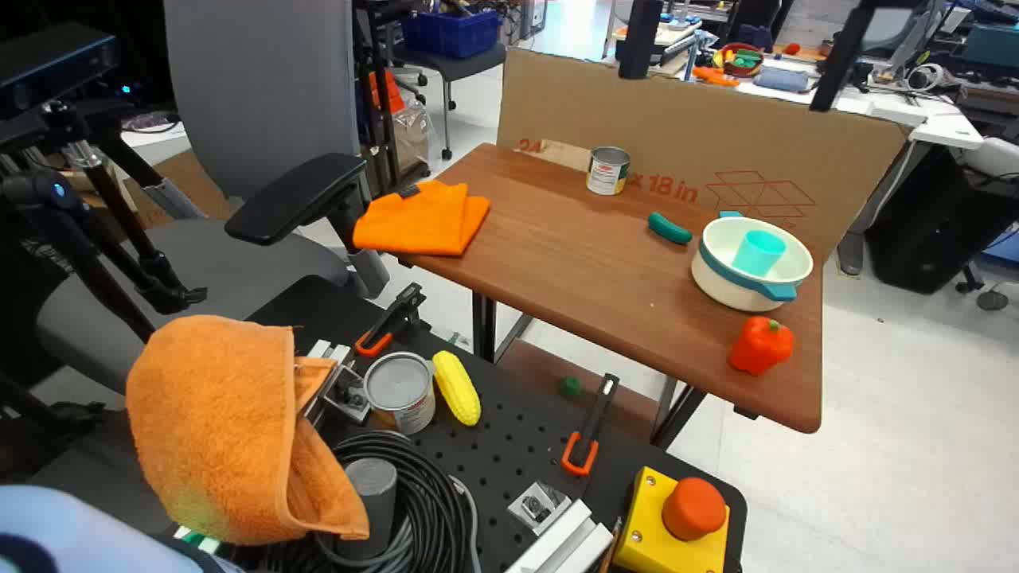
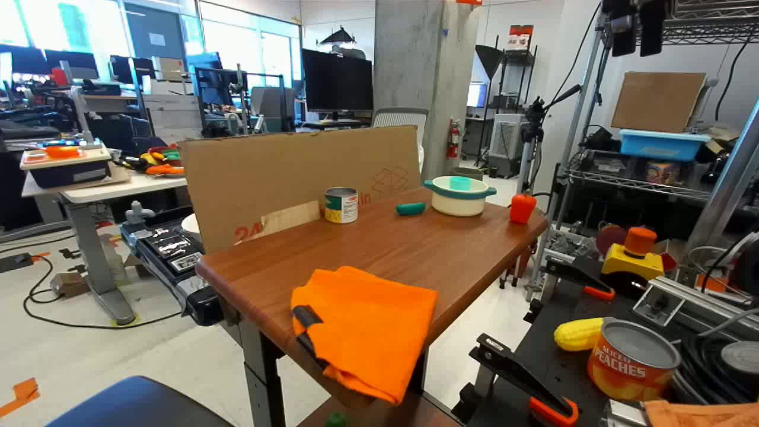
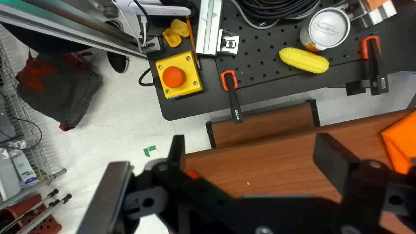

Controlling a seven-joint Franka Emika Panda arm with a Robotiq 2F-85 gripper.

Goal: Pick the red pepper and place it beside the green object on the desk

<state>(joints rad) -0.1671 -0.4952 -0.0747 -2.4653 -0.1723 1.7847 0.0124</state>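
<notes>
The red pepper stands near a corner of the brown desk, close to a pot; it also stands there in the exterior view. In the wrist view only a sliver of the pepper shows beside one finger. The green object, long and rounded like a cucumber, lies between the pot and a can; it also shows in the exterior view but is hidden in the wrist view. My gripper is open and empty, high above the desk. Its fingers hang at the top edge of both exterior views.
A cream pot holds a turquoise cup. A can stands by the cardboard wall. An orange cloth lies at the end away from the pot. A black cart with clamps, yellow corn and an emergency button adjoins the desk.
</notes>
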